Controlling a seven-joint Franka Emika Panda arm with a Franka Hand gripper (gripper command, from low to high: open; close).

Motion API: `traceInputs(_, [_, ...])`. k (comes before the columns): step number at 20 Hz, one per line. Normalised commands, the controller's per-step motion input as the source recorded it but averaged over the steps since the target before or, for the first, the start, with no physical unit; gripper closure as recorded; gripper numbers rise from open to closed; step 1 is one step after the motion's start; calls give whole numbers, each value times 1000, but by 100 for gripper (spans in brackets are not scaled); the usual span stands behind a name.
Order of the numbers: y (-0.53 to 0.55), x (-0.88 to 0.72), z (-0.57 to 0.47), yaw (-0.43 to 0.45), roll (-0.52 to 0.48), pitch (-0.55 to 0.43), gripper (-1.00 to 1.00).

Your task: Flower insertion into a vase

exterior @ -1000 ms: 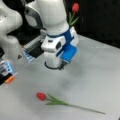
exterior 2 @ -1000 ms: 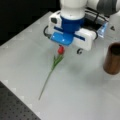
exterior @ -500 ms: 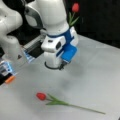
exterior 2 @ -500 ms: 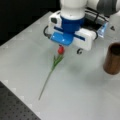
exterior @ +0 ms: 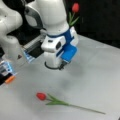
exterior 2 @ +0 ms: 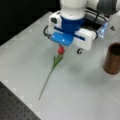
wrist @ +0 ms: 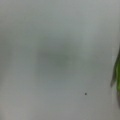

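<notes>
- Flat on the pale grey tabletop (exterior 2: 82, 100) lies the red tulip with a long green stem and leaves (exterior: 53, 100), its bloom toward a front view's left and its stem tip running off to the right; the same flower (exterior 2: 56, 62) shows from the opposite side, bloom just under the arm's blue housing
- Only a sliver of green leaf (wrist: 117, 75) reaches the wrist view, at its right edge, over bare table with one small dark speck
- Well apart from the flower stands the plain brown straight-sided cylinder vase (exterior 2: 113, 58), upright at a front view's right edge; nothing can be seen inside its dark mouth
- Above the table hangs the white and blue gripper (exterior: 61, 66), close over the bloom end of the flower yet not touching it; its jaws are fully parted, and nothing shows held in them
- Behind the arm, a second red tulip (exterior: 74, 8) stands upright against the dark background; what holds it is hidden
- Judged from this, the task is at its start: the flower is not yet lifted and the vase has received nothing
</notes>
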Motion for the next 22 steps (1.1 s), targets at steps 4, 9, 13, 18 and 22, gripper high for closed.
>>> traceInputs(4, [-74, 167, 100, 167, -103, 118, -100])
traceInputs(9, [-74, 167, 100, 167, -103, 118, -100])
traceInputs(13, [-74, 167, 100, 167, -103, 118, -100])
traceInputs(18, [-74, 167, 100, 167, -103, 118, -100])
traceInputs(22, [-74, 167, 100, 167, -103, 118, -100])
